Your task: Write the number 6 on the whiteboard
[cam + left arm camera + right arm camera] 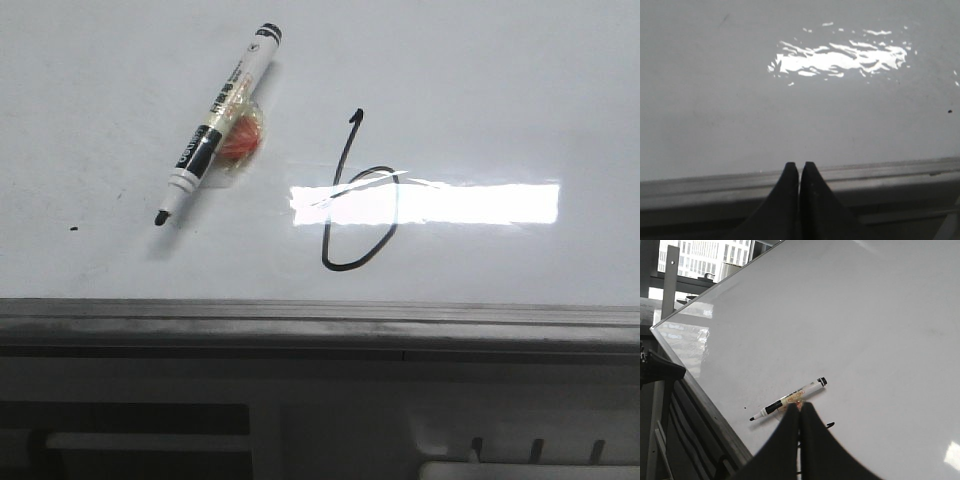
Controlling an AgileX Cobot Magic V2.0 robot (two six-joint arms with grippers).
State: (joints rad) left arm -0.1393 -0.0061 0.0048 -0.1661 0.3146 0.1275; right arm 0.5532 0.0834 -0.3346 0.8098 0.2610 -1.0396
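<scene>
- The number 6 (352,205) is drawn in thin black line on the whiteboard (480,90), right of the marker and just above the grey rail (320,325) at the board's near edge. Its stem slants up to a small hook, and its loop crosses the left end of a bright glare strip (450,203).
- In the right wrist view only a short black stroke of it (829,425) shows beside the fingertips.
- The marker (217,123) lies uncapped on the board, left of the figure, tip toward the rail and a tiny black dot (73,229).
- Something small and red-orange (240,140) sits against the marker's barrel.
- The print on the barrel is too small to read.
- The left gripper (799,166) is closed, fingertips pressed together with nothing between them, over the rail.
- The right gripper (799,407) is likewise closed and empty-handed, above the board near the marker.
</scene>
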